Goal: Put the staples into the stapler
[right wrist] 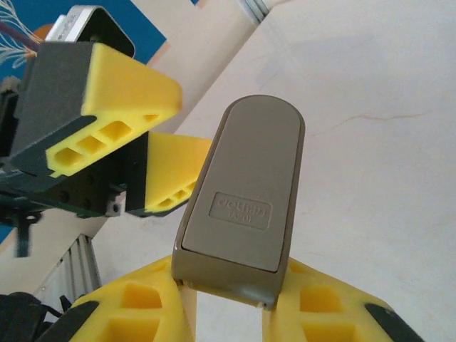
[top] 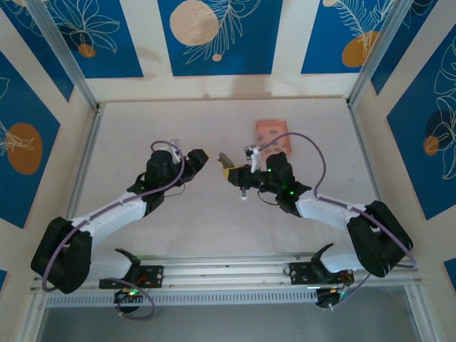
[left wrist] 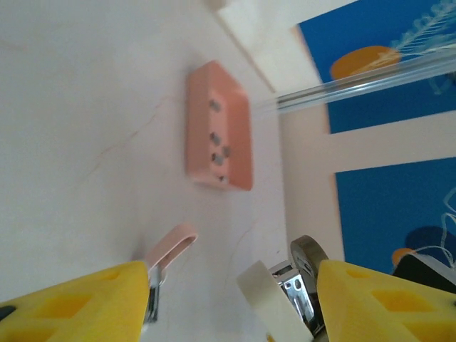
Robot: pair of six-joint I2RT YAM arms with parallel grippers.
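The stapler (right wrist: 242, 206), a small grey-taupe body with an embossed label, stands upright with my right gripper (right wrist: 228, 285) shut on its lower end. From above, the stapler (top: 225, 159) sits mid-table in the right gripper (top: 231, 173), and my left gripper (top: 198, 160) faces it from just to the left. My left gripper (left wrist: 231, 285) is open. The stapler's chrome end (left wrist: 299, 296) and a cream flap (left wrist: 274, 299) lie near its right finger. A thin pink loop (left wrist: 171, 249) over a silvery strip (left wrist: 152, 303) lies on the table beyond the left finger. I cannot tell whether that strip is the staples.
A salmon-pink tray (top: 274, 135) with dark marks lies on the white table behind the right gripper, and the tray (left wrist: 217, 135) also sits ahead of the left fingers. Walls with blue panels and metal rails (top: 82, 160) close in the table.
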